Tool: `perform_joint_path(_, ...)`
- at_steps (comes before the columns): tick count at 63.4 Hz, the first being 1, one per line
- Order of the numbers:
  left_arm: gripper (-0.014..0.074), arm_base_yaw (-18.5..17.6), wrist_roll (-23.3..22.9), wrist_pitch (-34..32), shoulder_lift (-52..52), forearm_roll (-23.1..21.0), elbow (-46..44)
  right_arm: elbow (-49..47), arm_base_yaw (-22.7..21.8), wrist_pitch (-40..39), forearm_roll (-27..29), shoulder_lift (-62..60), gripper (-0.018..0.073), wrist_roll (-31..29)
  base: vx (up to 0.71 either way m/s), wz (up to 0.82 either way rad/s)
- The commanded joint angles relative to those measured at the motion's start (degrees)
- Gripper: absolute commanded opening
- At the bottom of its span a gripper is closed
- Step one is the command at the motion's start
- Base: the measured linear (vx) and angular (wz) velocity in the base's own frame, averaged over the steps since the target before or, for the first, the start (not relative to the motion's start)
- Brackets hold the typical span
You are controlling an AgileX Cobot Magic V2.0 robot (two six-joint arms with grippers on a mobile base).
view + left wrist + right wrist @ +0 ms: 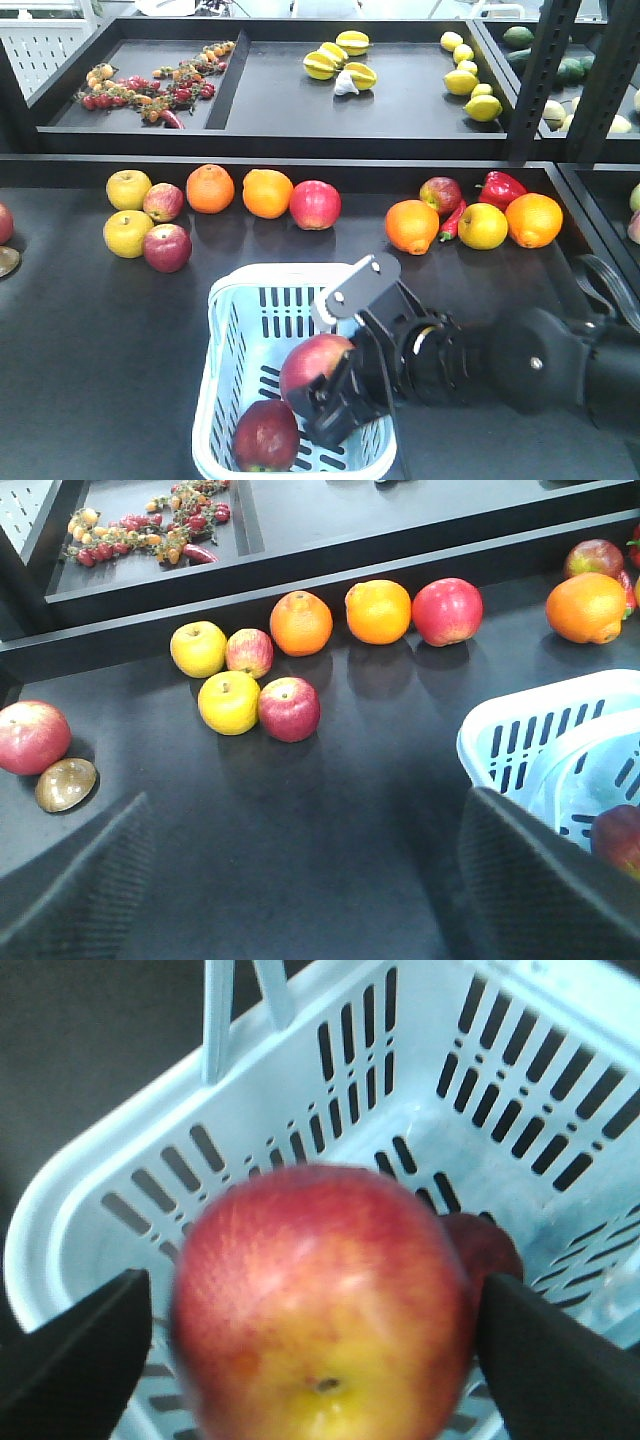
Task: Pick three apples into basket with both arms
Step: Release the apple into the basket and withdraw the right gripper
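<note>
Basket (235,330): pale blue-white, slotted sides, standing on the dark worktop (90,350) near its front edge. One dark red apple (266,435) lies on the basket floor at the near corner.

Right gripper (325,385): over the basket, fingers clamped on a second red apple (320,1305) with a yellow patch on its underside; this apple hangs above the basket interior, beside the one already lying there.

Left gripper (300,880): well above bare worktop to the left of the basket, fingers spread wide apart, nothing between them.

Remaining on the worktop, behind the basket, well apart from it:
- left cluster: two yellow apples (128,190), a small red apple (163,202), a dark red apple (167,247);
- two oranges (210,188) and a pinkish-red apple (315,204);
- right group: orange, apple, red pepper (500,187), yellow apple, orange.

Far left edge: another red apple (32,737) beside a brown rounded object (65,784).

Raised rear trays hold cherry tomatoes (150,88) and yellow fruit.
</note>
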Motion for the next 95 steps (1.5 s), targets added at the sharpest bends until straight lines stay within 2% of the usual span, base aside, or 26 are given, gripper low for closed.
perform_joint_path(1, 0.0593, -0.1, -0.6, -3.5, -0.1, 0.5, -1.2, -2.1, 0.0, -2.8, 0.7, -1.6, 0.0673, 0.2, 0.00, 0.00)
perform_joint_path(13, 0.0593, -0.1, -0.6, -3.5, -0.1, 0.5, -1.2, -2.1, -0.1, -0.8, 0.7, -1.6, 0.0664, 0.7, 0.00, 0.00)
perform_joint_path(22, 0.0593, -0.1, -0.6, -3.5, -0.1, 0.5, -1.2, -2.1, -1.4, 2.6, -0.1, -2.3, 0.0651, 4.4, 0.00, 0.00)
perform_joint_path(32, 0.0593, -0.1, -0.6, -3.5, -0.1, 0.5, -1.2, -2.1, -8.7, 8.4, -5.4, -5.0, 0.0635, 11.2, 0.00, 0.00)
perform_joint_path(46, 0.0593, -0.1, -0.6, -3.5, -0.1, 0.5, -1.2, -2.1, -23.2, 21.0, -21.0, -13.8, 0.0614, 20.9, 0.00, 0.00)
perform_joint_path(59, 0.0593, -0.1, -0.6, -3.5, -0.1, 0.5, -1.2, -2.1, -31.5, 28.2, -31.0, -23.2, 0.0601, 26.4, 0.00, 0.00)
perform_joint_path(73, 0.0593, -0.1, -0.6, -3.5, -0.1, 0.5, -1.2, -2.1, -35.6, 33.6, -36.4, -32.9, 0.0594, 31.2, 0.00, 0.00)
perform_joint_path(95, 0.0593, -0.1, -0.6, -3.5, -0.1, 0.5, -1.2, -2.1, -35.5, 37.4, -40.0, -41.2, 0.0595, 36.6, 0.00, 0.00)
